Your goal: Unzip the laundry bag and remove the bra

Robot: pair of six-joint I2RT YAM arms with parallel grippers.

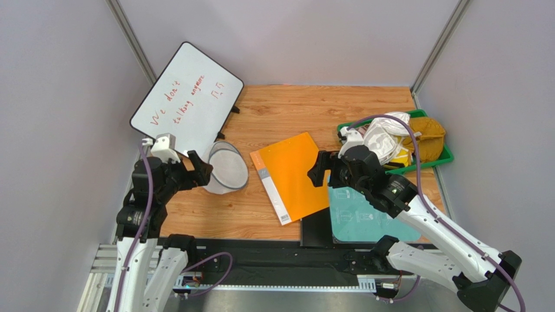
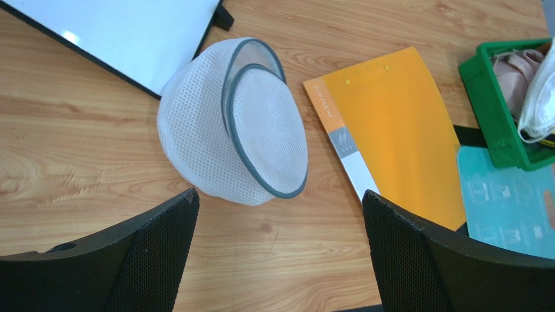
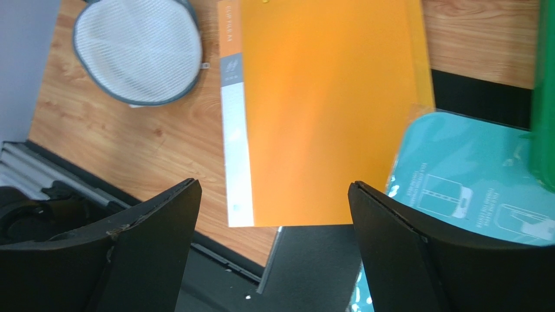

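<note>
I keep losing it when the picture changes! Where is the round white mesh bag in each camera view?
Top view: the bag is left of centre, just below the whiteboard.
Left wrist: the bag is in the upper middle, tipped on its side.
Right wrist: the bag is in the top left corner.
Shared landmark: the orange folder, right of the bag in all three views.

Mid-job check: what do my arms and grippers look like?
The left arm and right arm: white lower links, black joints and wrists, a purple cable along each. The left gripper and right gripper are black, with broad curved fingers faced in a fine dimpled texture.
</note>
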